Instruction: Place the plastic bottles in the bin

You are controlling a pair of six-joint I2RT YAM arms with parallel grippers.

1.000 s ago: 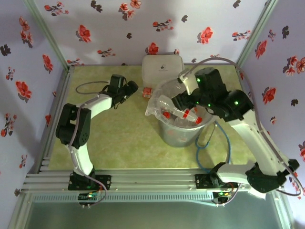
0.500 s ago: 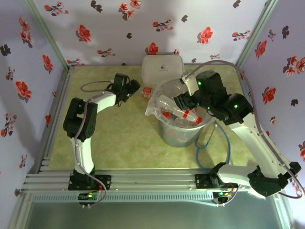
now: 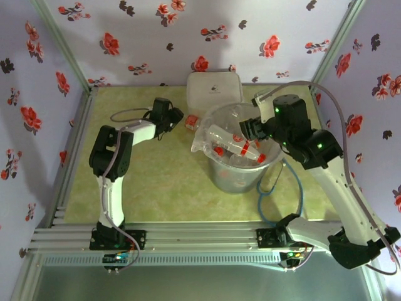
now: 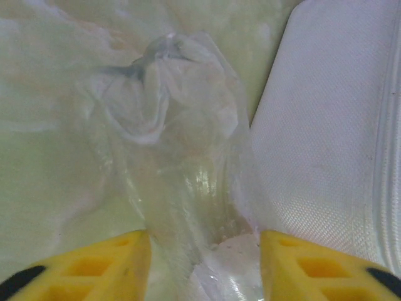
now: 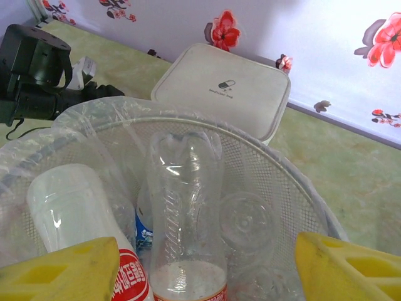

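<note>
We call this a robotics lab test cell, not a home; a left arm (image 3: 111,157) and a right arm (image 3: 329,163) sit bolted side by side on a slotted aluminium rail (image 3: 200,237) at the table's near edge; aluminium posts (image 3: 59,41) frame the corners; the walls (image 3: 144,44) are flat lilac panels printed with red and black flowers, a staged backdrop; the tabletop (image 3: 163,188) is a green marbled sheet; a blue cable (image 3: 299,194) loops loose on it; green status lights (image 3: 311,133) glow on the right arm; the bin (image 3: 232,179) and a white lidded box (image 3: 214,91) stand like set props.
</note>
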